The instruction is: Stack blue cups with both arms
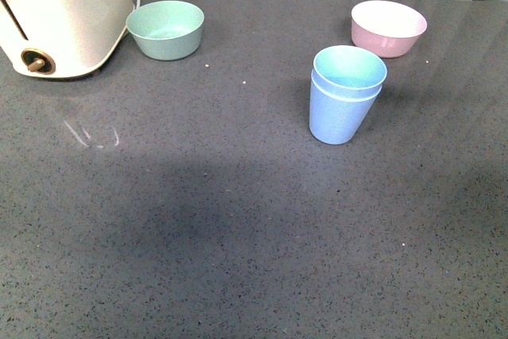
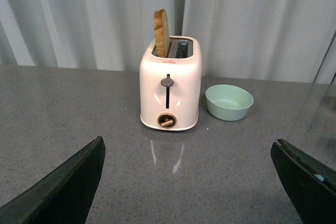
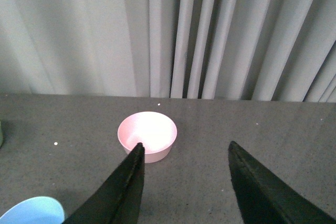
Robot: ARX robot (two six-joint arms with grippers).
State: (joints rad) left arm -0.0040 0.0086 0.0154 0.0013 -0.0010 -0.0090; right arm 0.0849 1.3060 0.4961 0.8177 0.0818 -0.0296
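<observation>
The two blue cups (image 1: 343, 99) stand nested, one inside the other, upright on the grey table right of centre in the front view. A rim of the cups (image 3: 30, 211) shows at the edge of the right wrist view. Neither arm shows in the front view. My left gripper (image 2: 189, 150) is open and empty, its fingers (image 2: 68, 184) wide apart above bare table facing the toaster. My right gripper (image 3: 185, 148) is open and empty, its fingers (image 3: 123, 187) above the table near the pink bowl.
A cream toaster (image 1: 59, 9) with a slice of bread (image 2: 161, 32) in it stands at the back left. A mint-green bowl (image 1: 166, 29) sits beside it. A pink bowl (image 1: 388, 27) sits behind the cups. Grey curtains hang behind the table.
</observation>
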